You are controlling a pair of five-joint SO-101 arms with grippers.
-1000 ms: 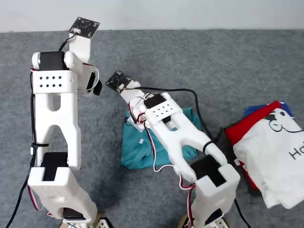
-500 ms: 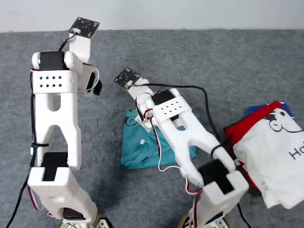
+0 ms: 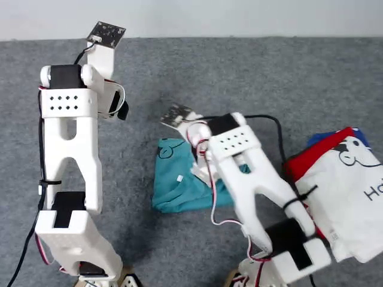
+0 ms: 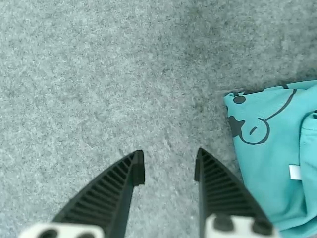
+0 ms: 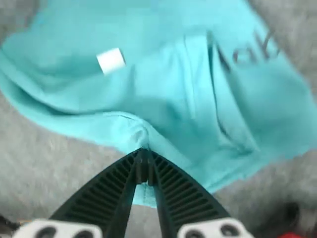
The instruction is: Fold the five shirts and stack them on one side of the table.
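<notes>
Garment check: teal shirt (image 3: 170,191) lies rumpled on grey table (image 3: 269,78). Right gripper (image 5: 143,157) is shut above its edge fold. Left gripper (image 4: 168,166) hangs just beside it, jaws apart. Stacked shirts (image 3: 338,191) lie near it.

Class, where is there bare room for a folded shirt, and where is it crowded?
Free: the far strip of grey mat between the wall and the teal shirt; the near patch between the left arm and the right arm. Crowded: around the shirt pile, and the middle, where the right gripper hovers shut over that shirt.
</notes>
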